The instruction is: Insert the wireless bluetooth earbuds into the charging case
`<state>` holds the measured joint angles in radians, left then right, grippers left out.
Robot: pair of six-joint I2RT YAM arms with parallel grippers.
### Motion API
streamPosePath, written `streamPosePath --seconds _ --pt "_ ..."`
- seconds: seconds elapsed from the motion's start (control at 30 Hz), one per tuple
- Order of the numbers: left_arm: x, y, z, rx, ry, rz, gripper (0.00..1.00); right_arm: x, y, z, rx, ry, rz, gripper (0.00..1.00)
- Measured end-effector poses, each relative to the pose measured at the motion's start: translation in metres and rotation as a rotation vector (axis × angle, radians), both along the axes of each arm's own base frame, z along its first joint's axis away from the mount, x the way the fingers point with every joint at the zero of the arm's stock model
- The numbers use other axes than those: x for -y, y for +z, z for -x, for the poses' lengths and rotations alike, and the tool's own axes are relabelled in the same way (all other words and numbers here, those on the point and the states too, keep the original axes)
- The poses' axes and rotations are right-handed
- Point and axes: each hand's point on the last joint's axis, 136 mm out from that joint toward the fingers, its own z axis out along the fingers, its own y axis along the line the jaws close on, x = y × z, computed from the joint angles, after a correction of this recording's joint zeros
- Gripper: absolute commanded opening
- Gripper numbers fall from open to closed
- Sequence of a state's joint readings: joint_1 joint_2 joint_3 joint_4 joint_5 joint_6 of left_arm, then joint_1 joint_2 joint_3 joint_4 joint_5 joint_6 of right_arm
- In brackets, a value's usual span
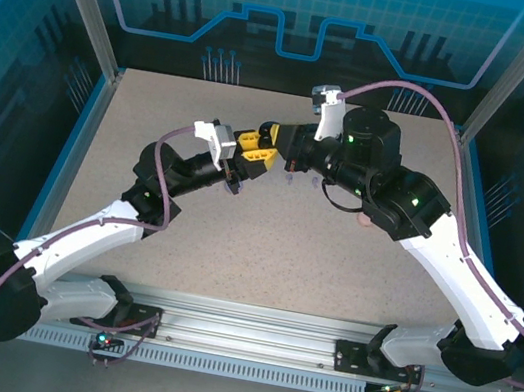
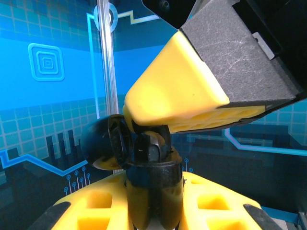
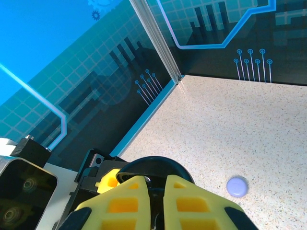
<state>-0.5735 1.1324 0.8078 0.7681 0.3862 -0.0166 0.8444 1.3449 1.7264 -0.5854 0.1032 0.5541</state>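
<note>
The two arms meet over the middle of the bench (image 1: 263,247), in the centre of the top view. The left claw (image 2: 153,199) is clenched on the black case (image 2: 154,179), which stands upright between its yellow fingers at the bottom centre of the left wrist view. The case is held up off the bench. Its lid (image 2: 98,143) is open and swung out to the left of the body.

The right claw (image 3: 156,194) comes in from the upper right of the left wrist view. Its yellow fingers (image 2: 177,91) slant down so that the tips rest right at the open mouth of the case. In the right wrist view those fingers are drawn almost together, with only a thin slit between them. The dark round rim of the case shows just beyond their tips.

A small black earbud (image 2: 147,148) sits at the mouth of the case, directly under the right claw's tips. Whether the claw is pinching it cannot be told.

A lavender disc (image 3: 237,187) lies flat on the bench at the lower right of the right wrist view, well apart from the case. In the top view a pale pink bit (image 1: 364,220) peeks out under the right arm, right of centre.
</note>
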Motion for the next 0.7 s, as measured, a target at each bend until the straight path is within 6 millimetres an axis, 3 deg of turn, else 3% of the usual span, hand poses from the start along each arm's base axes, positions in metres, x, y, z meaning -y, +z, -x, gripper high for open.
streamPosePath --seconds 0.17,0.43,0.57,0.7 --pt "0.0 0.0 0.0 0.0 0.0 0.0 0.0 -0.001 -0.001 0.001 -0.004 0.005 0.001 0.15" --pt "-0.001 0.0 -0.001 -0.002 0.006 0.002 0.0 -0.001 -0.004 0.0 -0.017 0.003 0.014 0.46" --pt "0.0 0.0 -0.001 -0.001 0.006 0.002 0.0 0.003 0.008 0.0 0.01 -0.01 0.003 0.59" --pt "0.0 0.0 -0.001 -0.002 0.006 0.002 0.0 0.011 0.023 -0.002 0.04 -0.029 -0.019 0.63"
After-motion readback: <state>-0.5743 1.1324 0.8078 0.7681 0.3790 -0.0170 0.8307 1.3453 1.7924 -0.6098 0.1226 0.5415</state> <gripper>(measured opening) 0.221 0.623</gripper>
